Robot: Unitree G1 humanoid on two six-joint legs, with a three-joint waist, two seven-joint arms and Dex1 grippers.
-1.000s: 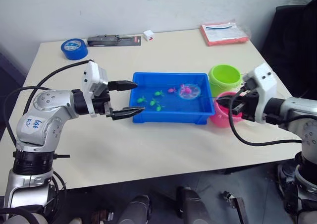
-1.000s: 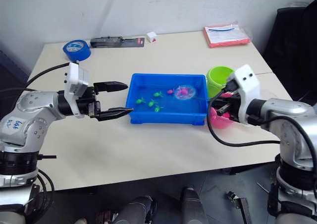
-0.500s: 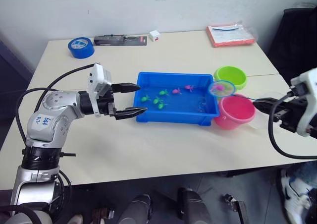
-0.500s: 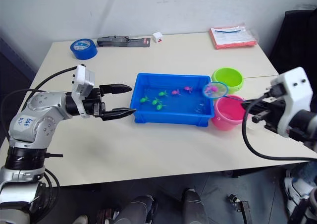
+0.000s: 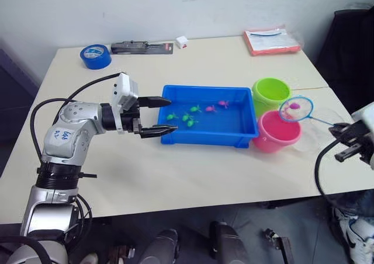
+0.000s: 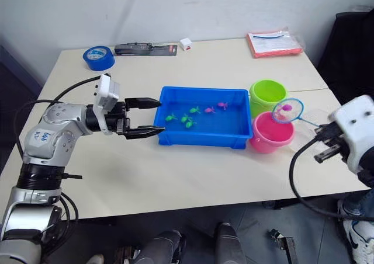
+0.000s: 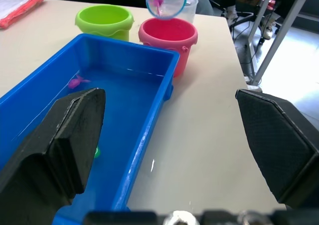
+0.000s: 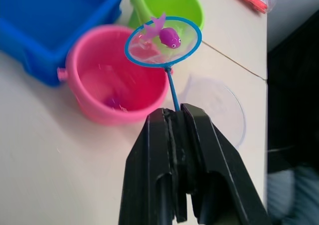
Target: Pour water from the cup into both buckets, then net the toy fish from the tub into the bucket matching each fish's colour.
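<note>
The net (image 8: 163,41), a pink fish (image 8: 169,36) lying in its mesh, is held by its stick in the clamped right gripper (image 8: 175,116), above the pink bucket (image 8: 117,75). Beside that bucket stands the tub (image 5: 209,115); the left gripper (image 5: 159,116) is spread wide at the tub's far end.

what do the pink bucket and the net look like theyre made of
Pink bucket: likely moulded plastic, smooth and slightly glossy, with a rolled rim. Net: a thin blue hoop, probably plastic, with fine see-through mesh; a pink fish shows through it.
</note>
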